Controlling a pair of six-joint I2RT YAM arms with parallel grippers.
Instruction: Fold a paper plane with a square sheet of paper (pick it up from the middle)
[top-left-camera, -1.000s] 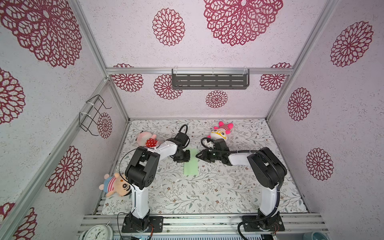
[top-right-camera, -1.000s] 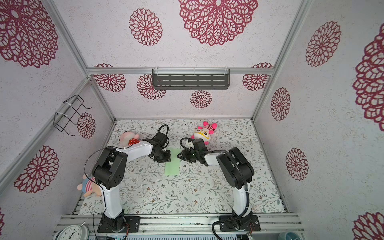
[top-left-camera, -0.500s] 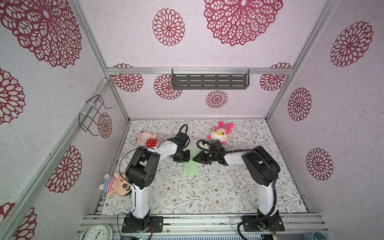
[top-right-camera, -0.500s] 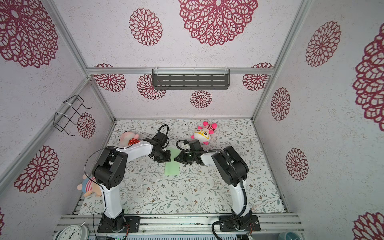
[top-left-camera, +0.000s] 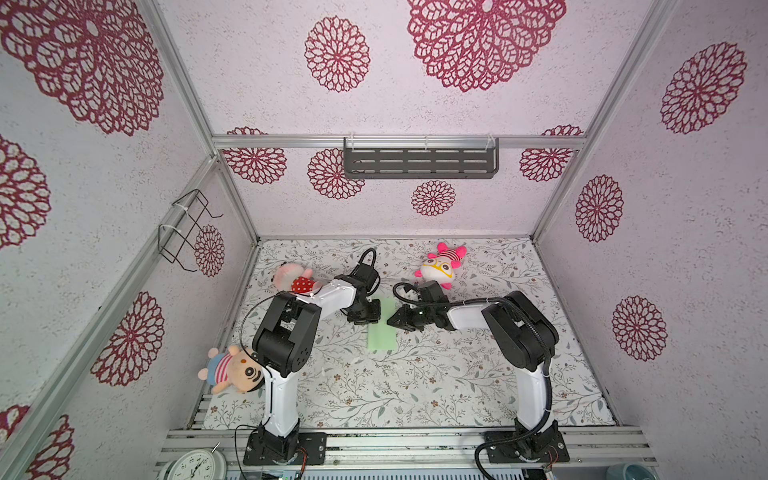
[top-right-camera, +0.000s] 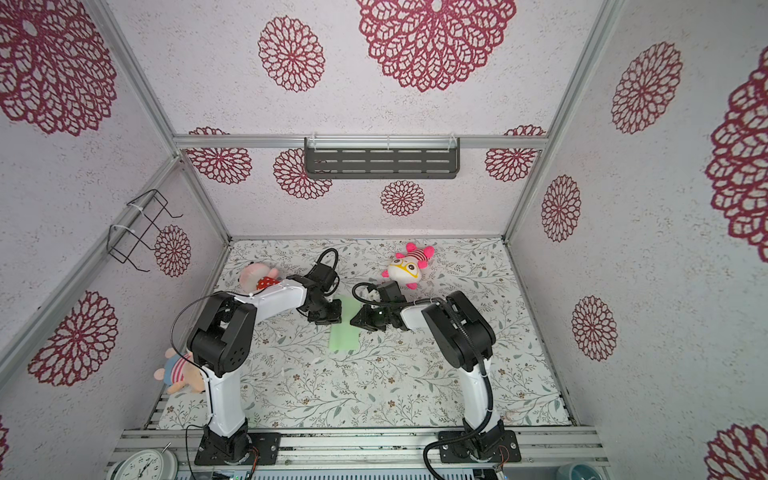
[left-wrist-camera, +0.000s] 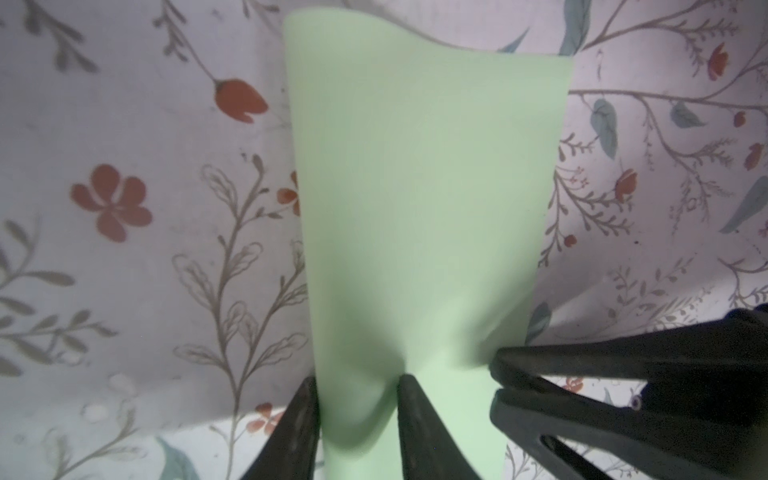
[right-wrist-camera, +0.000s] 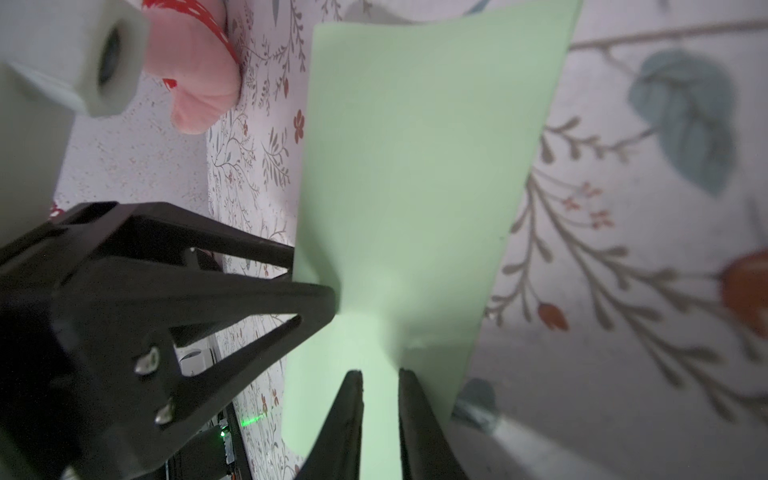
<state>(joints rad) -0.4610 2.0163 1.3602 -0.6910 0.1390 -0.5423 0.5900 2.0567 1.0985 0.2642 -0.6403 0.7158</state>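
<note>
Paper (top-left-camera: 382, 332) | between both grippers | left (left-wrist-camera: 357, 411) part open at edge | right (right-wrist-camera: 380, 399) closing at opposite edge

text: none legible | clock (top-left-camera: 195, 465) dial: numerals too small to read

Surface: floral-print mat (top-left-camera: 415, 386) with grey-green sprigs and small red flowers, covering the floor of the walled cell.
Centre: pale mint-green paper (top-left-camera: 383, 332), a narrow folded strip, near end flat on the mat, far end bowed up off it in the wrist views.
Far left: pink plush toy in red spotted dress (top-left-camera: 293, 279), lying near the left wall.
Far right: white plush toy with yellow glasses and pink striped cap (top-left-camera: 438, 266).
Near left: plush doll in striped top (top-left-camera: 232, 370), at the mat's edge.
</note>
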